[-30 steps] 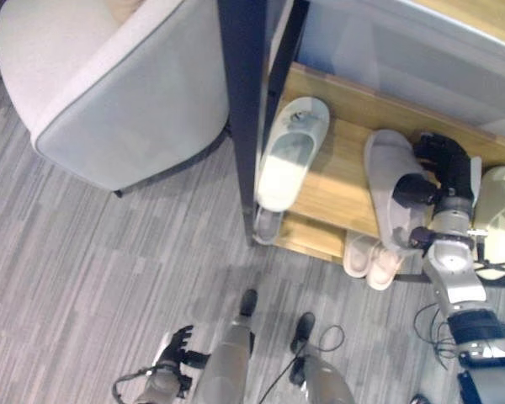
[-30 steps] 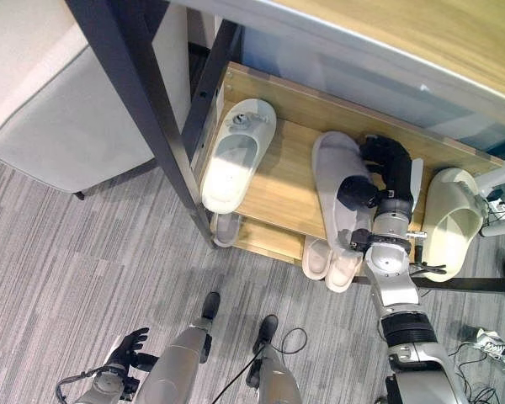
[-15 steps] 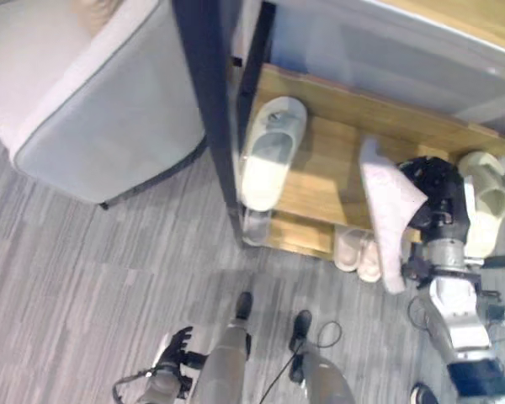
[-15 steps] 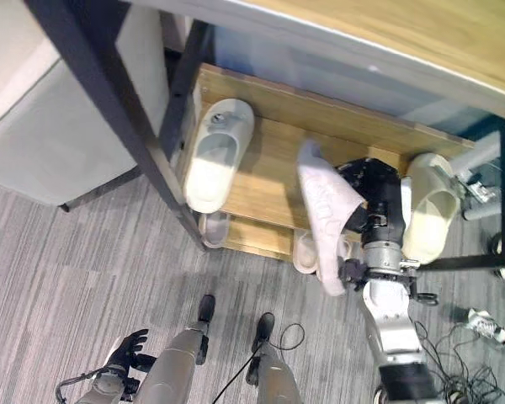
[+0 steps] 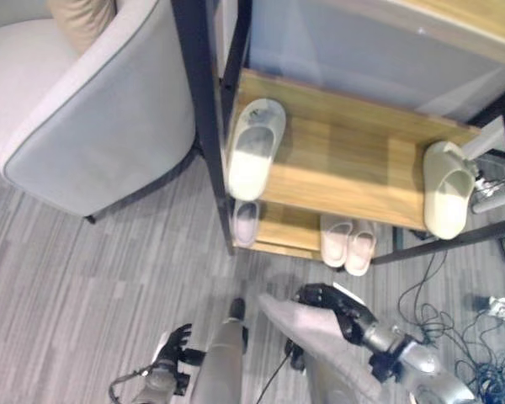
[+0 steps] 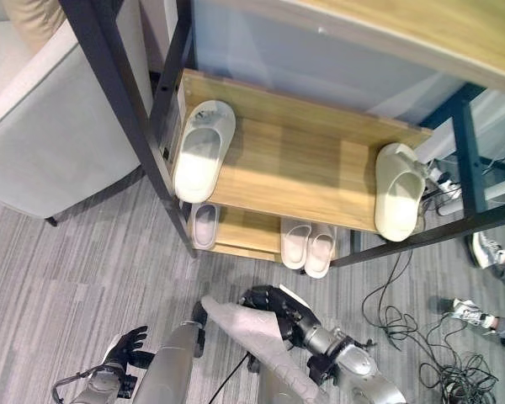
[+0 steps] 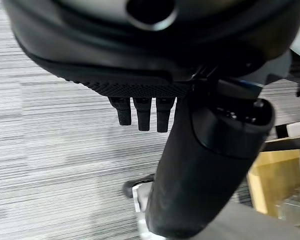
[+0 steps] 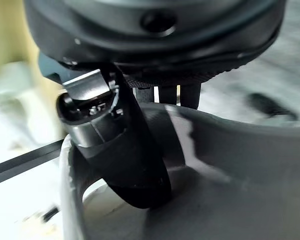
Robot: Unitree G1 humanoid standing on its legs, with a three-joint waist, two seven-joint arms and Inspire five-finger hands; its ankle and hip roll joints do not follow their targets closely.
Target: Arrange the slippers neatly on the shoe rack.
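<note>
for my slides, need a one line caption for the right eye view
Right robot hand holds a grey slipper above the floor, below the shoe rack.

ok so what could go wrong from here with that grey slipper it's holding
1. The right hand grips the grey slipper by its side edge, low above the floor; most of it hangs free, so it could slip or swing.

2. The middle shelf has a cream slipper at one end and another cream slipper jutting over the far front corner; a careless placement might knock that one off.

The left hand hangs idle, no backup.
</note>
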